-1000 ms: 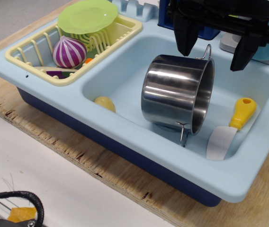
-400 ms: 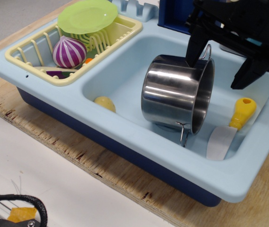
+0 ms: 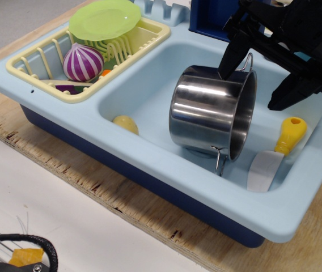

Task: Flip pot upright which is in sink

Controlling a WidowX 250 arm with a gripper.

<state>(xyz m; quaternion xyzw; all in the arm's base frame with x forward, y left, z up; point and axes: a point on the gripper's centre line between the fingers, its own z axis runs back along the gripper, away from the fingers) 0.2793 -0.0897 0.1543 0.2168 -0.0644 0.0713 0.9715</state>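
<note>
The pot (image 3: 212, 113) lies on its side in the sink (image 3: 149, 85), mouth facing right. The black gripper (image 3: 251, 85) hangs spread wide over its upper rim, one finger by the top loop handle (image 3: 247, 61). A yellow-handled knife (image 3: 277, 153) lies beside the pot.

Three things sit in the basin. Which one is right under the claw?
The steel pot, lying on its side; one open claw finger sits at its upper rim. The yellow-handled knife and the small yellow ball lie off to either side.
</note>
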